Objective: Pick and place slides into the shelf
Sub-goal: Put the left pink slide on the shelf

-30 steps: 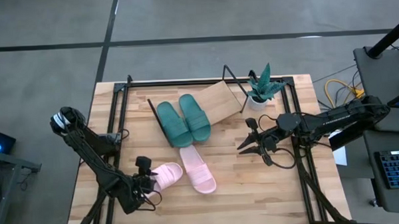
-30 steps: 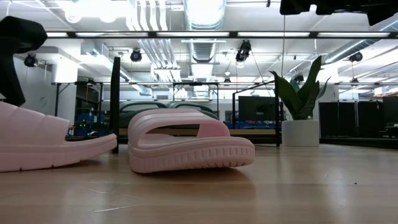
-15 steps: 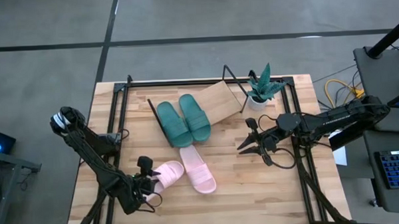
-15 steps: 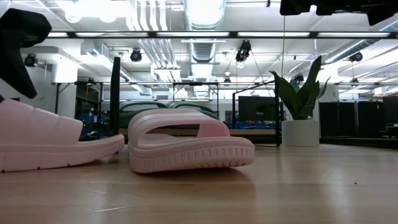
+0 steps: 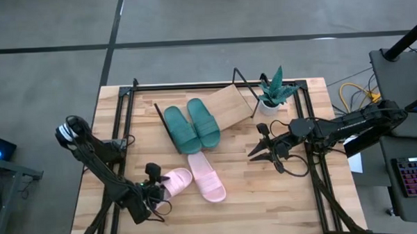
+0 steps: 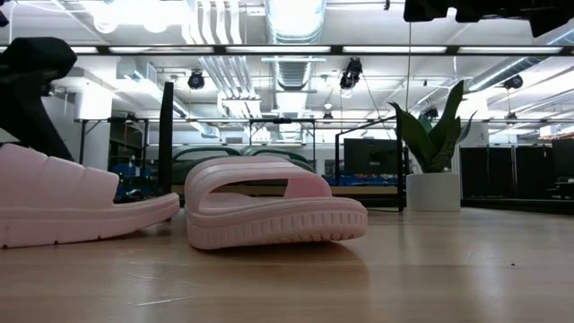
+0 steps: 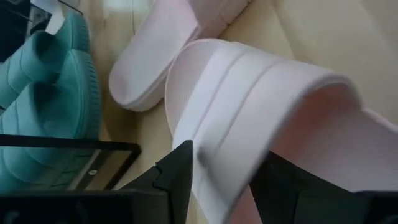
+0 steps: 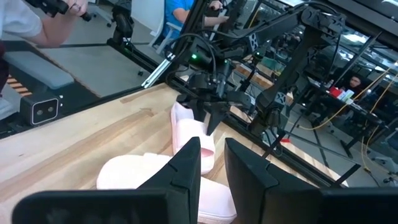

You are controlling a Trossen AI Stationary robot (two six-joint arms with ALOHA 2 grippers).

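Observation:
My left gripper (image 5: 154, 190) is at the near left of the table, part open around the strap of one pink slide (image 5: 173, 182); the low view shows that slide (image 6: 72, 202) at the picture's left. The second pink slide (image 5: 208, 177) lies sole-down on the table beside it. The dark green pair (image 5: 191, 126) lies side by side on the left part of the slanted shelf board (image 5: 230, 106). My right gripper (image 5: 253, 151) hovers open at the table's right, apart from everything. My left gripper straddles one side of the pink slide's wide strap (image 7: 205, 143). One finger (image 7: 177, 177) is on the strap's outer face and the other (image 7: 283, 186) is in the opening under it. Whether the sole is clear of the table, I cannot tell.
A potted plant (image 5: 270, 94) stands at the far right, beside the shelf. Black frame rails (image 5: 119, 134) run along the table's left and right sides. Bare wood lies along the near edge (image 5: 267, 212). People and equipment show beyond the table in the right wrist view.
My left gripper has come down a little. The pink slide at its fingers has shifted slightly toward the second pink slide and sits flatter. The right arm has kept still.

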